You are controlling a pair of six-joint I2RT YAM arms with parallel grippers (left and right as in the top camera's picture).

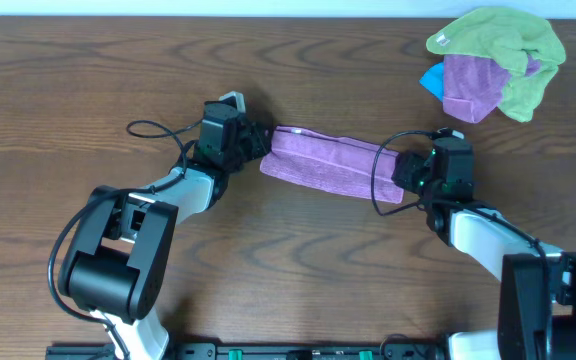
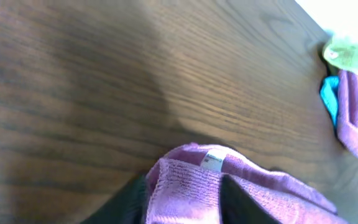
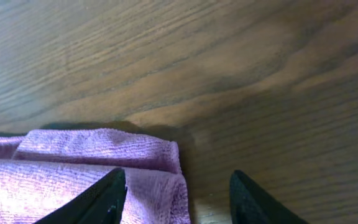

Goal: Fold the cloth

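Overhead, the purple cloth (image 1: 333, 163) lies mid-tabletop (image 1: 268, 260) as a narrow, already folded strip. The left gripper (image 1: 258, 140) has its jaws open at the cloth's left end. The right gripper (image 1: 398, 170) has its jaws spread wide and empty at the right end. I'd guess one more fold is left.

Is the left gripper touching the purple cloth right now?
Not touching. The left wrist view shows the purple cloth below the open fingers of the left gripper, held by neither.
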